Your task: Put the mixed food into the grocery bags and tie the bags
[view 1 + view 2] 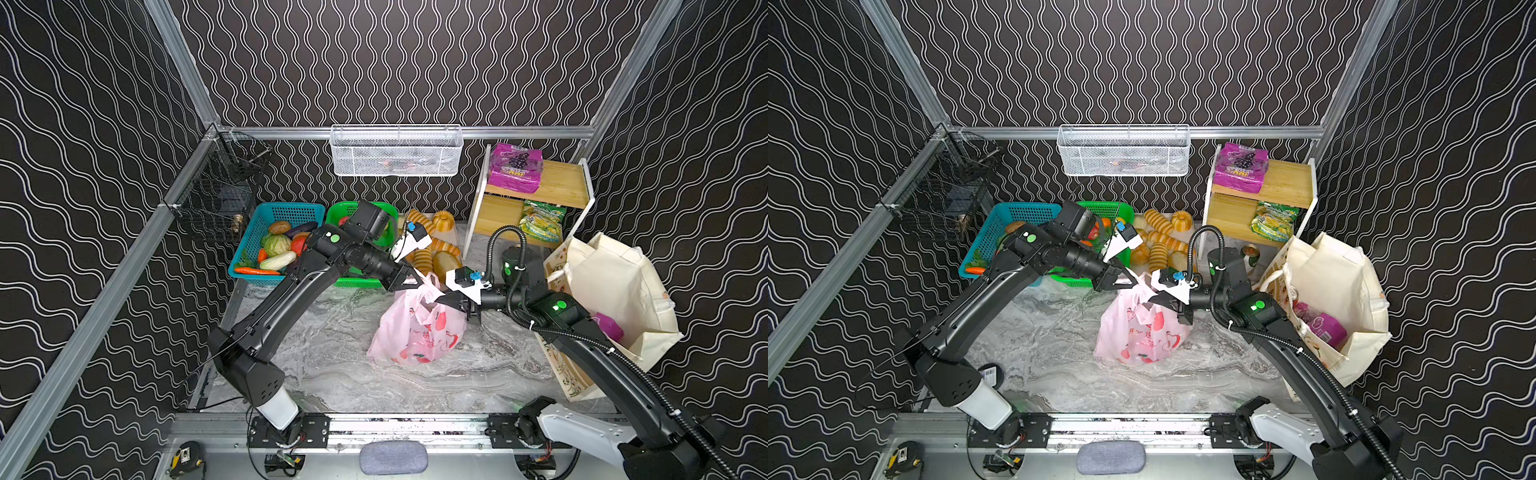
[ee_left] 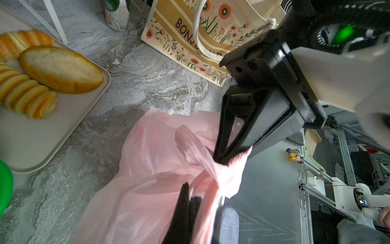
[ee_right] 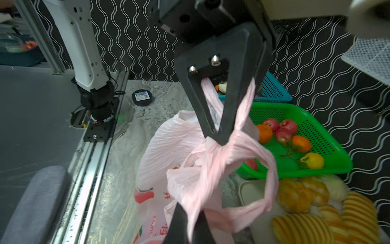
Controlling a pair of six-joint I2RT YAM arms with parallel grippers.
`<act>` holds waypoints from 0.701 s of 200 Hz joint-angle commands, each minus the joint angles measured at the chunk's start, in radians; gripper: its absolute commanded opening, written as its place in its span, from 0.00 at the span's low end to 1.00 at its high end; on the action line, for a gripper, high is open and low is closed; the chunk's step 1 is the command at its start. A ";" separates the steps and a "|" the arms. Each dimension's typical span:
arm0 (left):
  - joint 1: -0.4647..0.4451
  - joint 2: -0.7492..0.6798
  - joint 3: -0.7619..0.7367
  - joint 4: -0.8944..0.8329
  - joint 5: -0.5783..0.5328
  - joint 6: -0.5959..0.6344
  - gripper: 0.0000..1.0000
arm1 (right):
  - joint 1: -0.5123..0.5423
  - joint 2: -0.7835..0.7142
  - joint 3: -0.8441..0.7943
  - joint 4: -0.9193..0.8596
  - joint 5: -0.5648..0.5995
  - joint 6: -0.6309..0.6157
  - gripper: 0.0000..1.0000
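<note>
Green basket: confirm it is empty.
No, in the right wrist view the green basket holds red, orange and yellow fruits.

I log: black wallpaper walls (image 1: 395, 62) with white wavy lines, beyond my fingers (image 2: 222, 131); grey marbled tabletop (image 1: 332, 332) beneath them; white-framed two-tier bamboo shelf (image 1: 555, 183) farther beyond.
</note>
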 commanded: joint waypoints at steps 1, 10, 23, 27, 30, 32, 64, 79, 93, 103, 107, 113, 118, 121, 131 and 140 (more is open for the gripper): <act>0.005 -0.019 -0.024 0.116 -0.041 0.039 0.00 | -0.027 0.029 0.019 -0.117 -0.192 0.083 0.00; 0.004 -0.011 -0.013 0.092 -0.022 0.052 0.00 | -0.029 0.042 0.040 -0.146 -0.156 0.063 0.00; 0.004 0.018 0.024 0.030 -0.039 0.066 0.00 | -0.029 0.027 0.022 -0.109 -0.134 0.081 0.00; 0.003 0.026 0.030 0.015 -0.048 0.067 0.00 | -0.029 0.018 0.012 -0.078 -0.138 0.109 0.00; 0.004 0.031 0.032 0.006 -0.051 0.068 0.00 | -0.029 0.012 0.007 -0.066 -0.138 0.117 0.00; 0.003 0.033 0.032 0.002 -0.051 0.070 0.00 | -0.028 0.009 0.005 -0.060 -0.136 0.120 0.00; 0.003 0.041 0.000 0.001 0.078 0.071 0.00 | -0.029 -0.040 -0.061 -0.026 0.076 0.079 0.15; 0.003 0.038 -0.017 0.002 0.139 0.073 0.00 | -0.029 -0.062 -0.100 0.030 0.185 0.108 0.24; 0.003 0.036 -0.024 0.006 0.159 0.063 0.00 | -0.029 -0.111 -0.146 0.136 0.215 0.144 0.39; 0.004 0.042 -0.023 0.004 0.165 0.056 0.00 | -0.029 -0.163 -0.204 0.235 0.241 0.163 0.40; 0.004 0.045 -0.020 0.002 0.167 0.053 0.00 | -0.027 -0.188 -0.232 0.286 0.253 0.176 0.44; 0.003 0.050 -0.015 -0.002 0.165 0.046 0.00 | -0.023 -0.224 -0.279 0.368 0.264 0.197 0.51; 0.004 0.055 -0.012 -0.004 0.167 0.043 0.00 | -0.023 -0.254 -0.318 0.436 0.279 0.214 0.56; 0.004 0.058 -0.010 -0.006 0.169 0.041 0.00 | -0.021 -0.271 -0.339 0.475 0.290 0.223 0.58; 0.004 0.067 -0.007 -0.006 0.179 0.037 0.00 | -0.015 -0.308 -0.403 0.590 0.313 0.249 0.66; 0.003 0.071 -0.008 0.003 0.194 0.024 0.00 | -0.006 -0.315 -0.427 0.642 0.330 0.257 0.72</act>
